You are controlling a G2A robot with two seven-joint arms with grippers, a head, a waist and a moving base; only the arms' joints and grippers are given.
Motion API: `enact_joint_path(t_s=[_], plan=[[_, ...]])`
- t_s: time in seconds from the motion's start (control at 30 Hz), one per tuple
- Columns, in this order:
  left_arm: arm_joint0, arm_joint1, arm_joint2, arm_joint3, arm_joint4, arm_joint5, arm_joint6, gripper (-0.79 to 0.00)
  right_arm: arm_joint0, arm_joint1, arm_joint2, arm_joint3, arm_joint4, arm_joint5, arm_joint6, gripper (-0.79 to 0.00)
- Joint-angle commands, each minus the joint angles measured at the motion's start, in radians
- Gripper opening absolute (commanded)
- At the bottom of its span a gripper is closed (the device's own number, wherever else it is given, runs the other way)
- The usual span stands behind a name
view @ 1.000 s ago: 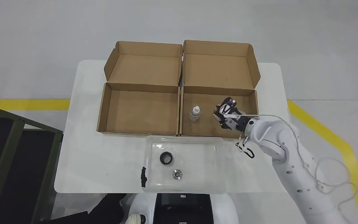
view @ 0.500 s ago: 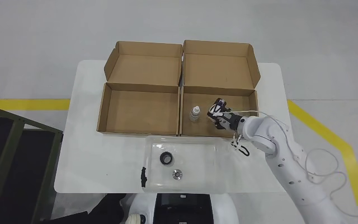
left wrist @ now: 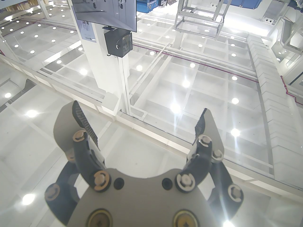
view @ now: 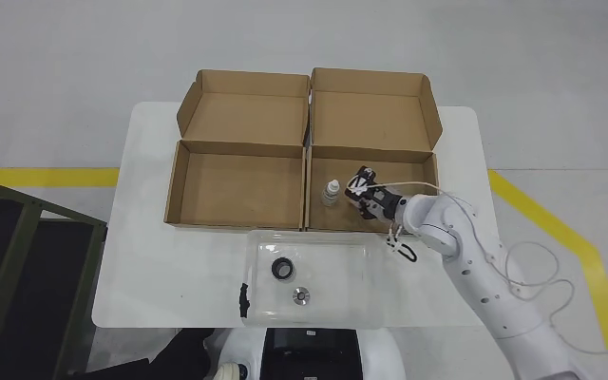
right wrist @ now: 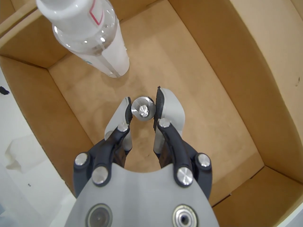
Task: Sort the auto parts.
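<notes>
The round part (right wrist: 143,111) is bright, polished metal; the box (right wrist: 213,76) matt brown cardboard; the bottle (right wrist: 94,36) clear, glossy plastic; the desk (view: 142,237) smooth white.

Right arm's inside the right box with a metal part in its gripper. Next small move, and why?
Probably open the right gripper to drop the round metal part. The part is pinched between the fingers above the floor of the right cardboard box, well inside its walls and apart from the bottle. Its height above the floor is unclear, so release gently.
</notes>
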Motion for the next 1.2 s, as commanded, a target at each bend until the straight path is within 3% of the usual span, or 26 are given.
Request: enact_joint_path(t_s=[0.0,0.07,0.17,0.63,1.17], plan=[[0.000,0.000,0.000,0.000,0.000,0.000,0.000,0.000,0.002,-0.001,-0.003,-0.004,0.000,0.003,0.003,-0.305],[0.000,0.000,0.000,0.000,0.000,0.000,0.000,0.000,0.004,-0.002,-0.004,-0.007,0.003,0.004,0.003,-0.222],[0.000,0.000,0.000,0.000,0.000,0.000,0.000,0.000,0.001,-0.002,-0.003,-0.021,-0.001,0.008,-0.001,-0.194],[0.000,0.000,0.000,0.000,0.000,0.000,0.000,0.000,-0.145,0.032,0.122,-0.273,-0.019,-0.040,-0.046,-0.194],[0.000,0.000,0.000,0.000,0.000,0.000,0.000,0.000,-0.375,0.068,0.165,-0.553,-0.069,-0.227,-0.086,-0.132]])
